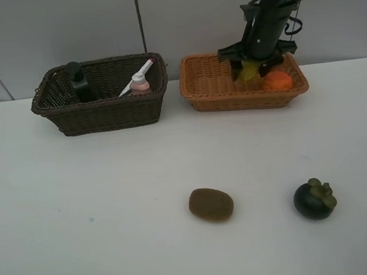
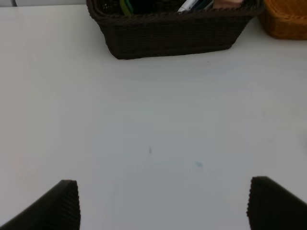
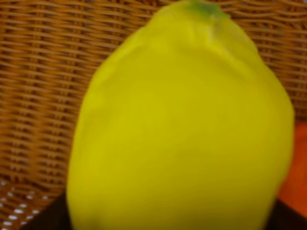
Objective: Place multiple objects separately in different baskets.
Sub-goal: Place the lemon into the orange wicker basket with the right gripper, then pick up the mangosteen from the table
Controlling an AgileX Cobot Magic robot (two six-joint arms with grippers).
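While the right hand [image 1: 252, 68] hangs in the tan basket [image 1: 233, 102] with the lemon [image 1: 248, 72] between its fingers, gripped or freed I cannot tell, the orange [image 1: 277, 82] lies just beside it; kiwi [image 1: 211, 204] and mangosteen [image 1: 314, 199] lie on the desk [image 1: 78, 214], well apart from it; the left hand [image 2: 163, 206] stands wide.

The high camera looks down across the table [image 1: 109, 189] toward the wall [image 1: 52, 33]. The low left wrist camera shares its dark basket [image 2: 172, 38]. The right wrist camera sits close against the lemon [image 3: 182, 124].
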